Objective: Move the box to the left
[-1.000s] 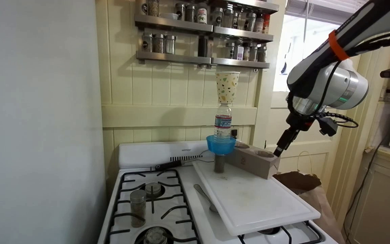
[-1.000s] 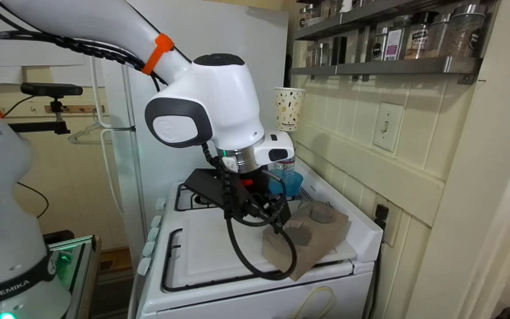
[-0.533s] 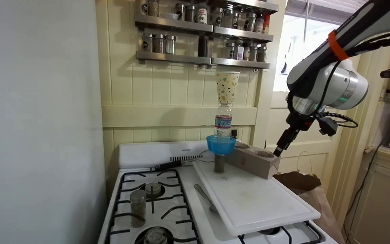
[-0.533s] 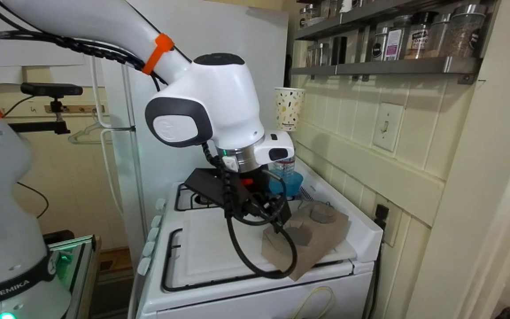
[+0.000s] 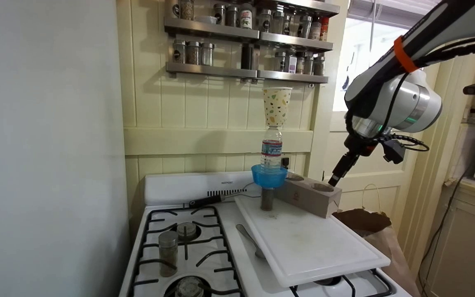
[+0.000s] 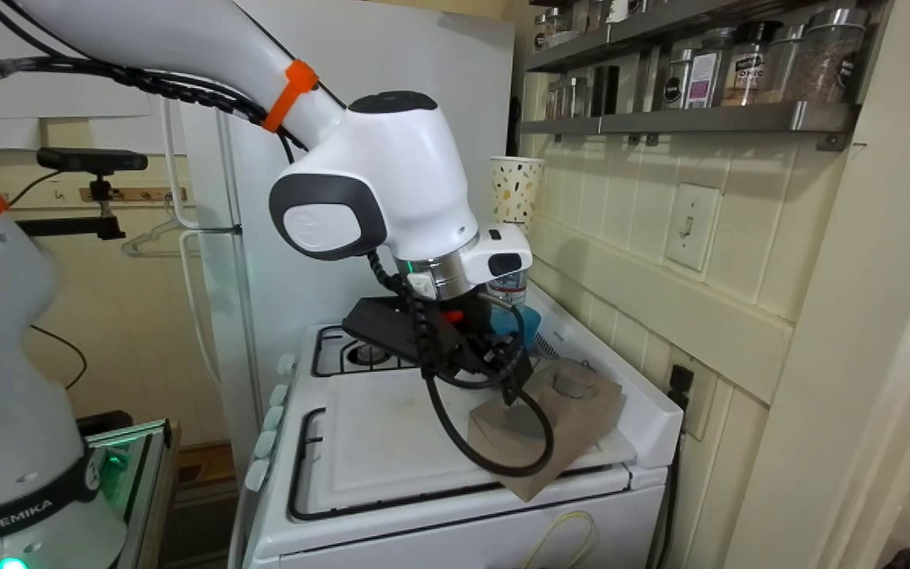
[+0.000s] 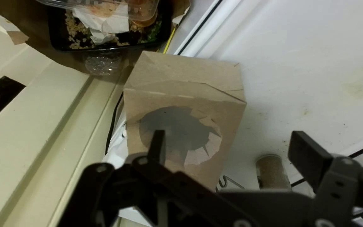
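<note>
The gripper (image 7: 228, 142) has its jaws spread wide and grips nothing; in the wrist view one finger (image 7: 156, 148) shows against the right-hand hole of the box (image 7: 186, 96), the other against the cutting board (image 7: 307, 75) beside it. Over the last half second it has shifted slightly left and toward the far side, its tips still beside that hole at the box's right end; whether they touch cardboard cannot be told. The box has stayed put at the far right of the board, so the task looks hardly begun: likely lining up to pinch its long wall facing the board. Just left of the box's far end stand a jar (image 5: 266, 200), blue bowl (image 5: 269, 178), bottle (image 5: 271, 152) and cup (image 5: 277, 105), piled up, which a leftward drag could topple.
</note>
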